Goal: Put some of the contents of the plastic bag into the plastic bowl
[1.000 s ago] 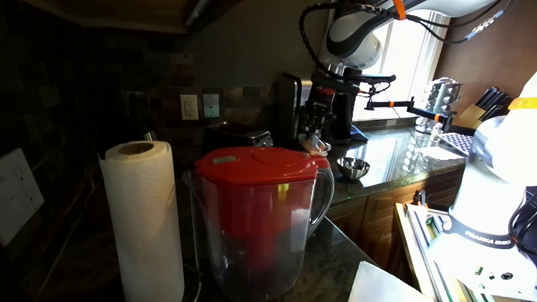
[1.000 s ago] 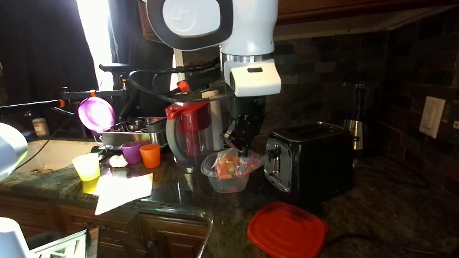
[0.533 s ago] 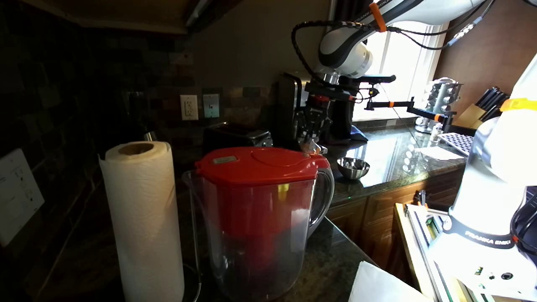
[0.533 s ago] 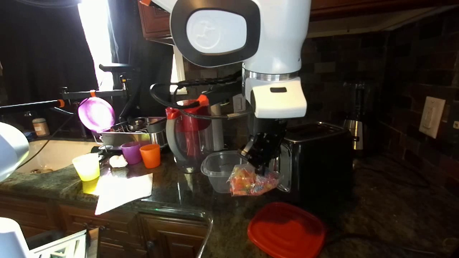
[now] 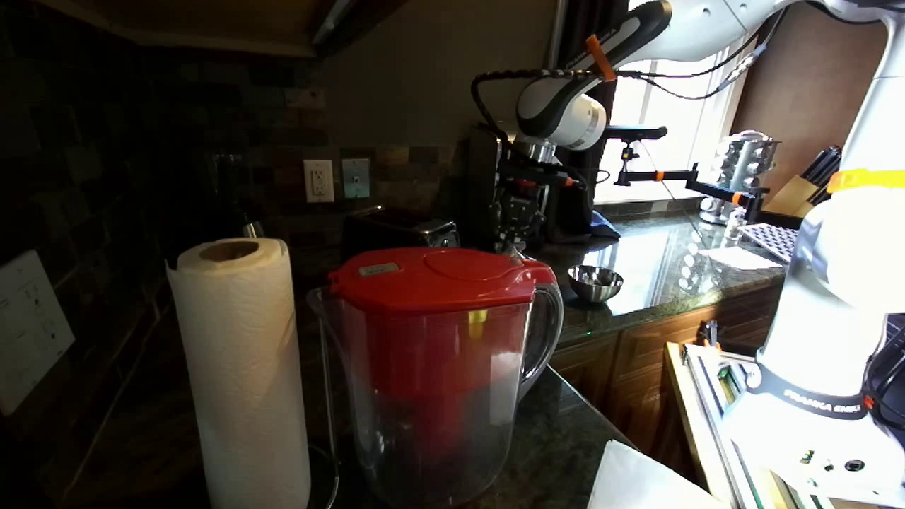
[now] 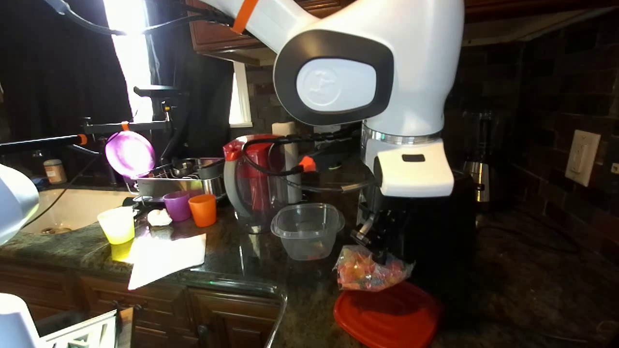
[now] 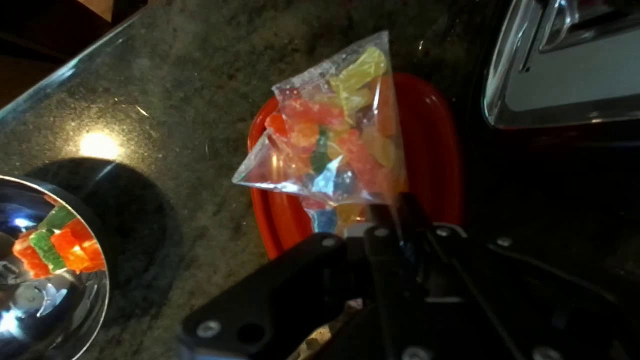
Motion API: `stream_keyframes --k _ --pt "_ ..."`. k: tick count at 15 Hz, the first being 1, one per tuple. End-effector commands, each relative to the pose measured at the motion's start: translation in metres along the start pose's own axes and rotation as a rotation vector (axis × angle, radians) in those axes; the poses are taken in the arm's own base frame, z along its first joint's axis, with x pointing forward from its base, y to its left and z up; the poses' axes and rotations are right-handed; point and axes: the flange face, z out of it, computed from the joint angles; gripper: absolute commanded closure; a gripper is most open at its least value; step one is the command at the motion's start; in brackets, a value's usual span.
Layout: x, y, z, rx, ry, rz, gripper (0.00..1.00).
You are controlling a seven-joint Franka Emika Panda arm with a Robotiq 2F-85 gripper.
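The clear plastic bag of colourful candy hangs from my gripper in an exterior view. In the wrist view the bag is pinched between my close-set fingertips. It overlaps the red lid; I cannot tell whether they touch. The clear plastic bowl stands upright on the counter, left of the bag, with a little orange or red at its bottom. The bowl is outside the wrist view. In an exterior view my gripper is seen behind the red pitcher, with the bag mostly hidden.
A shiny metal bowl stands on the counter; the wrist view shows it with candy pieces inside. The black toaster is right beside my gripper. The pitcher stands behind the plastic bowl. Cups and a white sheet lie left.
My gripper has carried the bag from over the plastic bowl, past the toaster's front, to over the red lid, and lower. The plastic bowl has stayed in place.
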Motion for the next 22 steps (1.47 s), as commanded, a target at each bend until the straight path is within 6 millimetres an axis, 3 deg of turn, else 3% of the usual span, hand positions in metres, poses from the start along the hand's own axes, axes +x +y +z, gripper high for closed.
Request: stream_keyframes --k 1,11,12,13,15,22 --pt "0.015 -0.013 0.016 -0.006 0.012 0.031 0.97" --pt "0.031 -0.029 0.045 -0.033 0.007 0.042 0.97" --pt "0.031 -0.029 0.047 -0.037 0.006 0.041 0.94" --pt "0.031 -0.03 0.048 -0.04 0.004 0.041 0.66" --pt "0.031 -0.031 0.047 -0.041 0.008 0.038 0.62" --pt "0.022 -0.028 0.027 -0.044 0.033 -0.018 0.09"
